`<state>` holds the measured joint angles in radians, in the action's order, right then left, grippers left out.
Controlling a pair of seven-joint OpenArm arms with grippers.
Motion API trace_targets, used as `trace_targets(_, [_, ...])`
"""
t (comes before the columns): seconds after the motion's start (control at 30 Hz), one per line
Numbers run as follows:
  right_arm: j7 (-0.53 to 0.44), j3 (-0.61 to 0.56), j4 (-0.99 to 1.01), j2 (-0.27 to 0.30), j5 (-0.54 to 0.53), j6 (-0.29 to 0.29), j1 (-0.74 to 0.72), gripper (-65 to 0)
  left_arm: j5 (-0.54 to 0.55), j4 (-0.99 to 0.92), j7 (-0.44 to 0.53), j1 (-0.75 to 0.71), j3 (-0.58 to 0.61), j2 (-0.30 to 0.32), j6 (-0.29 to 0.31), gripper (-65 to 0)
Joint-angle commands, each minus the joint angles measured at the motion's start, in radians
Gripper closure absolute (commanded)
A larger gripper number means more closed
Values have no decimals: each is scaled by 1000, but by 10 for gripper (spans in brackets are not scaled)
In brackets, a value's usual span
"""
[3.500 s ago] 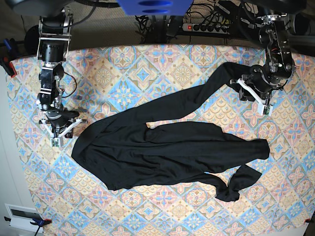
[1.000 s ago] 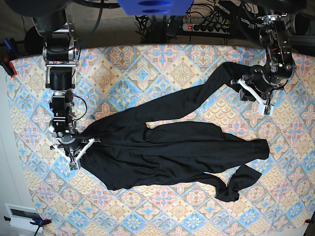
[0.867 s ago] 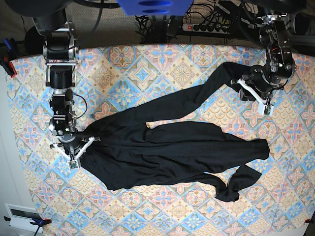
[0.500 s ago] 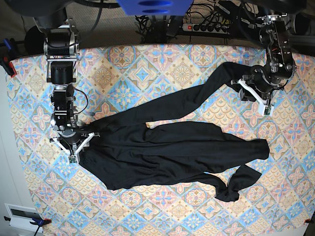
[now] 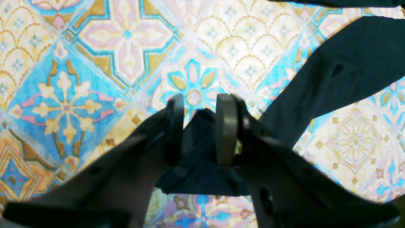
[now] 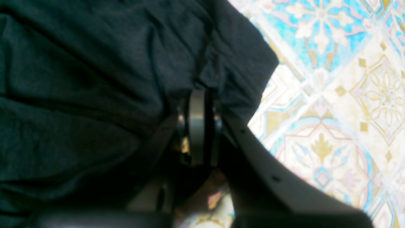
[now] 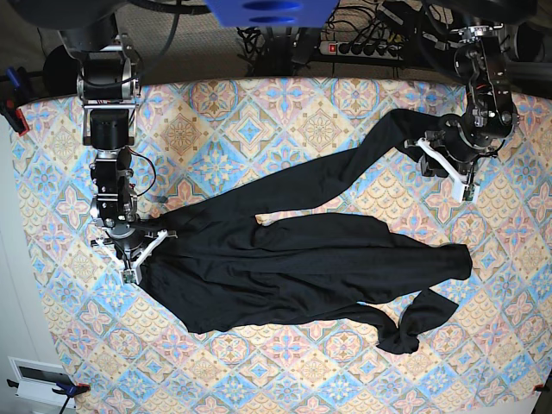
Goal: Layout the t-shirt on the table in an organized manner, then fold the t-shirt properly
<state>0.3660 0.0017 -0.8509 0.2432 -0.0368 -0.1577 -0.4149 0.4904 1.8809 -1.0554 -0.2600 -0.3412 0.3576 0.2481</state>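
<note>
Lying crumpled across the tile-patterned bench (image 7: 285, 103), black t-shirt (image 7: 302, 259) stretched diagonally, right hand (image 6: 201, 126) pressed together pinching its edge at the base view's left, left hand (image 5: 199, 129) partly spread, dark cloth below its fingers (image 5: 226, 129), far end.

Your right claw (image 6: 197, 126) is pinched tight, pads together on a fold of the t-shirt (image 6: 95, 79), its arm reaching down along the base view's left side. Your left claw (image 5: 201, 128) stands partly apart, none of that fabric between its pads, wrist bent inward.
</note>
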Motion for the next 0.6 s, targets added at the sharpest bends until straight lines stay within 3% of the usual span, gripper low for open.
trace_targets(0.0, [32,7,-8,14,15,10,-14,-1,6,16,16,6,-5,14,3,-174])
trace_targets(0.2, [35,11,-130,18,8,10,-6,0,6,16,14,6,-9,14,3,-174])
trace_targets(0.37, [74,16,-252,21,7,10,81,0,6,16,17,6,-5,14,3,-174])
trace_targets(0.5, [74,110,-307,21,8,-1,133,0,6,16,19,6,-5,13,3,-174])
trace_targets(0.57, [74,152,-310,21,8,-42,147,0,6,16,19,6,-5,13,3,-174])
